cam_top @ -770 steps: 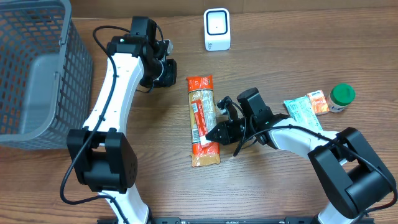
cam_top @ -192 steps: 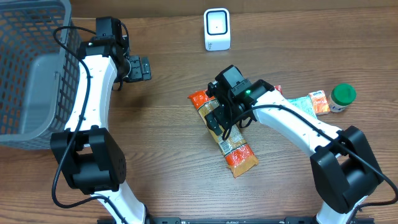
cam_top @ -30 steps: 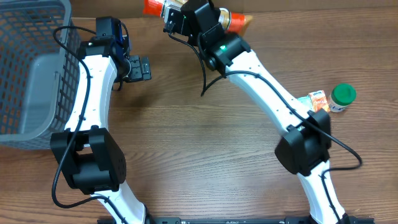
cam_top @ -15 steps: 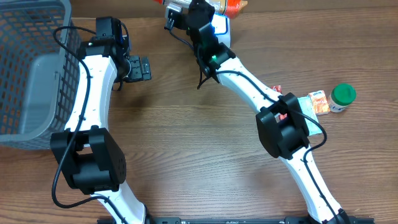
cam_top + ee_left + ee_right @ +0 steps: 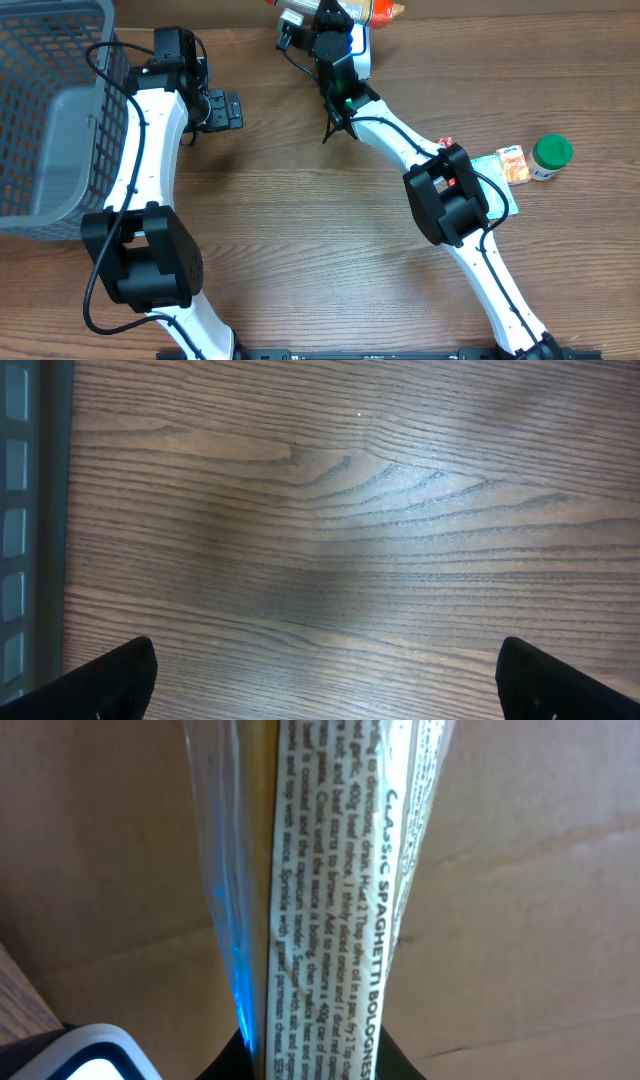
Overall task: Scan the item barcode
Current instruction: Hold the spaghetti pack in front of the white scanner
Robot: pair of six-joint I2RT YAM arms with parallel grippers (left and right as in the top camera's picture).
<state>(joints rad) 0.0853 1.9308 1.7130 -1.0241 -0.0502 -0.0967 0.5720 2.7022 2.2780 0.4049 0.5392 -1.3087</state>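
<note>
The spaghetti packet (image 5: 330, 900) is held up at the counter's (image 5: 300, 230) 12 o'clock edge, pinched in the narrow right claw (image 5: 315, 1065). It seems to be just above the scanner (image 5: 95, 1055), though the arm hides most of that. The left claw (image 5: 225, 108) hangs wide at 10 o'clock, near the basket (image 5: 60, 120).

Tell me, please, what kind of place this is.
Probably a mock shop checkout on a wooden table: a grey shopping basket on the left, a small white scanner at the far edge, and groceries such as a spaghetti packet and a green-lidded jar.
</note>
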